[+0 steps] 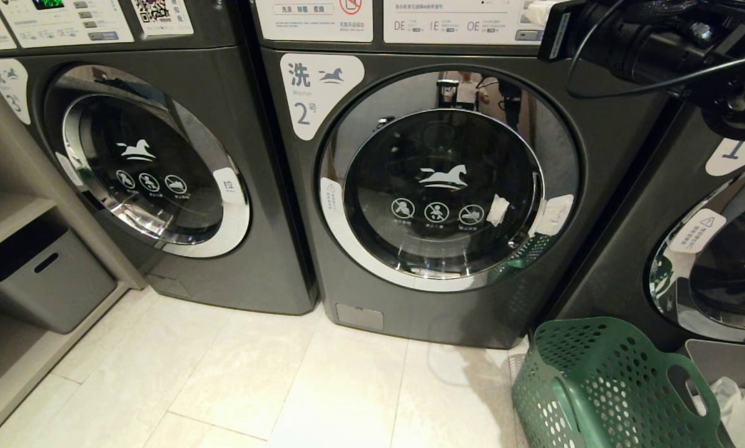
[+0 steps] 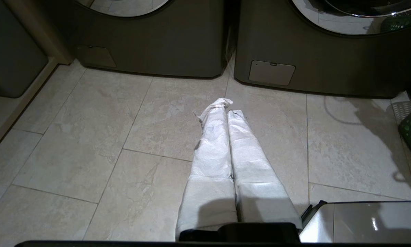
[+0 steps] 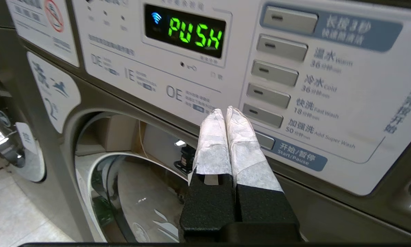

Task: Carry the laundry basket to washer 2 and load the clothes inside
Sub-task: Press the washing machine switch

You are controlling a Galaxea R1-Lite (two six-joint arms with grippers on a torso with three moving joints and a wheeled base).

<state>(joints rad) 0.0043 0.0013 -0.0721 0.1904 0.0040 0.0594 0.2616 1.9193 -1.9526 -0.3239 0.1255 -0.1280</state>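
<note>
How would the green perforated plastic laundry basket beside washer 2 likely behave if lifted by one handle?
The green perforated plastic laundry basket is probably light and fairly stiff: its walls are thin and full of holes. Lifted by one cut-out handle, it would likely tilt, and the white clothes visible beside it look floppy.

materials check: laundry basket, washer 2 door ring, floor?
Laundry basket: looks like moulded green plastic, matte; the walls are perforated with rows of regular holes and it has a cut-out handle.
Washer 2 door ring: chrome-like, either polished metal or plated plastic; it mirrors the room and the basket.
Floor: pale stone-look tile, probably ceramic, slightly glossy; grout lines visible.
</note>
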